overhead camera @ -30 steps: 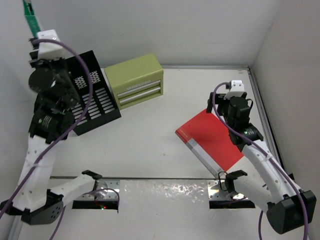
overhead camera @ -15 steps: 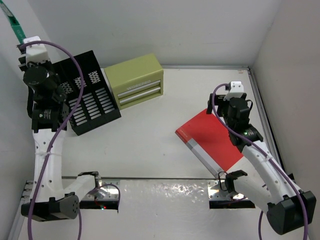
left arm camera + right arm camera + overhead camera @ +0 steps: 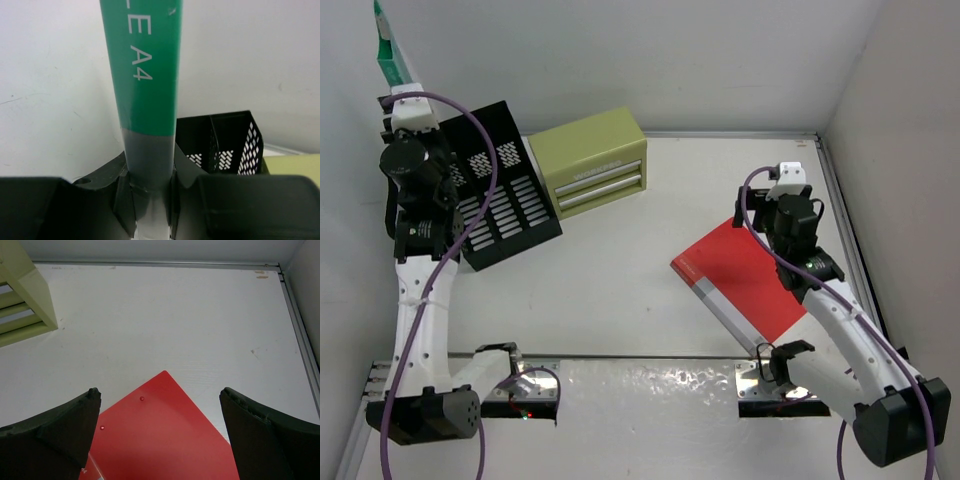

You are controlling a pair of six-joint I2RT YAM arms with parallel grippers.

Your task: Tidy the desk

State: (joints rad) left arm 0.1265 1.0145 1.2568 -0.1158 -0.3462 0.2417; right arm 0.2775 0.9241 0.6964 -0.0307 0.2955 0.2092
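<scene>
The table (image 3: 620, 270) is empty in the middle; the black mesh organizer (image 3: 505, 190) and olive-green drawer box (image 3: 588, 160) are blocking far left, the red binder (image 3: 745, 280) right.

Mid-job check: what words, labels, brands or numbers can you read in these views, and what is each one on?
"LE": white letters on the flat green plastic folder held in the left gripper; the start is cut off by the frame.
"A4": white, just below it on the same folder.
Brand lettering on the olive-green metal drawer box: too small to read.
Flat red book: no readable text.
</scene>
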